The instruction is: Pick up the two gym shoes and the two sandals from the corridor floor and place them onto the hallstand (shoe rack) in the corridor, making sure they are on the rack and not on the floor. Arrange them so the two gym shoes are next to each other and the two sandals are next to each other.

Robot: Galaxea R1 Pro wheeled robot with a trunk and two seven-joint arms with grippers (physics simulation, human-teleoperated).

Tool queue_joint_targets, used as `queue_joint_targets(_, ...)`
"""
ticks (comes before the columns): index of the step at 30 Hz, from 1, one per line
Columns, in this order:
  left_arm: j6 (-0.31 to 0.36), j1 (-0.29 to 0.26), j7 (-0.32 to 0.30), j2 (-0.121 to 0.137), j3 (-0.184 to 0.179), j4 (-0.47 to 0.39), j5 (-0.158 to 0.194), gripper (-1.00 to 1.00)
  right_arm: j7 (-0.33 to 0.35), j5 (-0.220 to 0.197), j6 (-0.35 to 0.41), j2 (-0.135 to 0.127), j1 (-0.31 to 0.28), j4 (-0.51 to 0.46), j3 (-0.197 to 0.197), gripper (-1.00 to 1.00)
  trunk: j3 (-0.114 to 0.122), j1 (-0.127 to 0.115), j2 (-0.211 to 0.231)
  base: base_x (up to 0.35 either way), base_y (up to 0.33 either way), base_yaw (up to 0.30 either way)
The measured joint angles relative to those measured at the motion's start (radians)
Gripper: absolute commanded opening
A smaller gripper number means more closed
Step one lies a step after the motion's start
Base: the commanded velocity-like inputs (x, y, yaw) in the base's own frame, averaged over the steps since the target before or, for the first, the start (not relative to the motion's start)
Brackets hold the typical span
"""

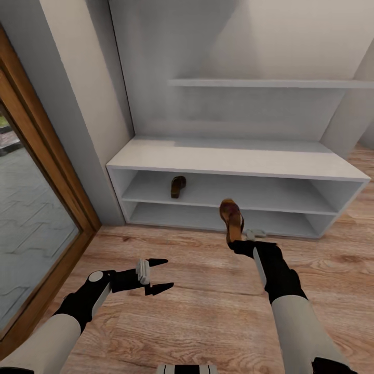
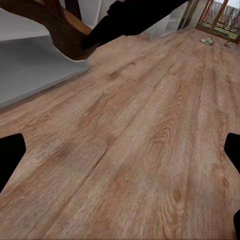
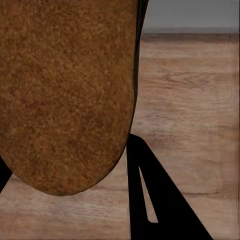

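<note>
Gripping a brown suede-textured sandal (image 1: pixel 230 218), the right end effector (image 1: pixel 240 242) nears the smooth grey-white hallstand (image 1: pixel 234 158); left end effector (image 1: pixel 161 274) gapes over wood-grain floor (image 1: pixel 197 291).

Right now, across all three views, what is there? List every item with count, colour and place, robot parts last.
Dark brown open-toe sandal on the rack: one, upper open shelf level, toward its left end.
Dark brown sandal with tan insole, held: one, above the floor in front of the rack; its sole shows in the right wrist view.
Pale grey-white hallstand shoe rack: one, against the wall, two open shelf levels, upper shelf above.
Cream-white gym shoes: small shapes far down the corridor; count unclear.
Light brown wood-plank floor: underfoot.
Wood-framed glass doors: two, one at left, one at the far end of the corridor.
Left gripper: black, open, over the floor.
Right gripper: black, shut on the held sandal.
</note>
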Motion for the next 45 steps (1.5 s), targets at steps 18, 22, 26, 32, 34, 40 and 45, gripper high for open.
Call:
queue_joint_targets(18,0.0,0.0,0.0,-0.02,0.001,0.001,-0.001,1.0,-0.045,-0.003,-0.493,0.007,-0.005,0.246,0.004,-1.0,0.0,0.0,0.0,0.0,0.0,0.0)
queue_joint_targets(22,0.0,0.0,0.0,-0.021,0.0,0.001,-0.001,1.0,-0.044,-0.004,-0.512,0.007,-0.004,0.255,0.003,-1.0,0.0,0.0,0.0,0.0,0.0,0.0)
queue_joint_targets(26,0.0,0.0,0.0,-0.021,0.001,0.001,-0.001,1.0,-0.043,-0.004,-0.516,0.007,-0.003,0.257,0.002,-1.0,0.0,0.0,0.0,0.0,0.0,0.002)
queue_joint_targets(32,0.0,0.0,0.0,-0.021,0.0,0.001,-0.001,1.0,-0.044,-0.005,-0.517,0.007,-0.003,0.259,0.001,-1.0,0.0,0.0,0.0,0.0,0.0,0.222)
queue_joint_targets(34,0.0,0.0,0.0,-0.021,0.0,0.001,-0.001,1.0,-0.044,-0.004,-0.517,0.007,-0.003,0.259,0.001,-1.0,0.0,0.0,0.0,0.0,0.0,0.285)
queue_joint_targets(40,0.0,0.0,-0.001,-0.021,0.001,0.001,-0.001,1.0,-0.044,-0.004,-0.517,0.007,-0.003,0.259,0.001,-1.0,0.0,0.0,0.0,0.0,0.0,0.294)
queue_joint_targets(45,0.0,0.0,-0.002,-0.021,0.001,0.001,0.0,1.0,-0.043,-0.003,-0.517,0.007,-0.003,0.26,0.0,-1.0,0.0,0.0,0.0,0.0,0.0,0.288)
